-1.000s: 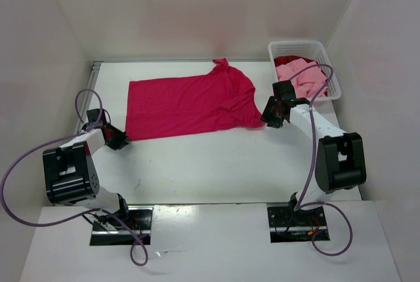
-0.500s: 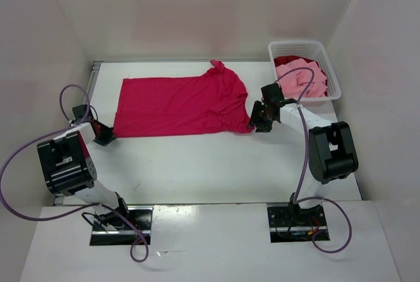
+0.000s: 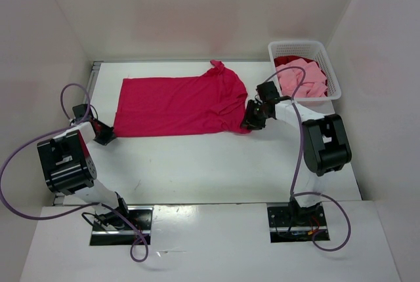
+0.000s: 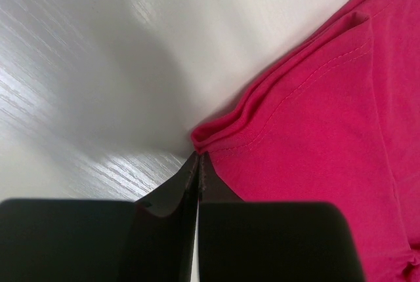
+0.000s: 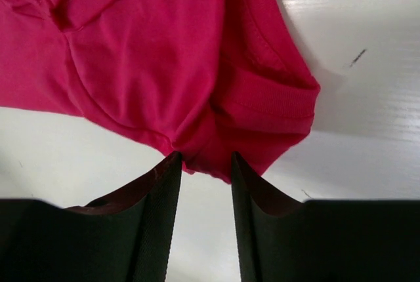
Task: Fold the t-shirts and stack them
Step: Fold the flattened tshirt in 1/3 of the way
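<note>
A bright crimson t-shirt (image 3: 180,105) lies spread flat across the back of the table. My left gripper (image 3: 105,132) is at its near left hem corner (image 4: 216,134), and its jaws (image 4: 197,157) are shut together right at that corner's fold. My right gripper (image 3: 251,119) is at the shirt's near right sleeve (image 5: 262,105). It stands open (image 5: 203,159), with the sleeve's bunched edge between the fingertips. A light pink t-shirt (image 3: 303,80) and a dark red one (image 3: 289,61) lie heaped in the basket.
The white lattice basket (image 3: 331,75) stands at the back right corner, just behind my right arm. White walls close in the table on the left, back and right. Bare white tabletop (image 3: 197,164) runs between the shirt and the arm bases.
My left gripper closed at the hem corner and drew back to the left, and the crimson shirt slid left and straightened. The right gripper followed left onto the sleeve.
</note>
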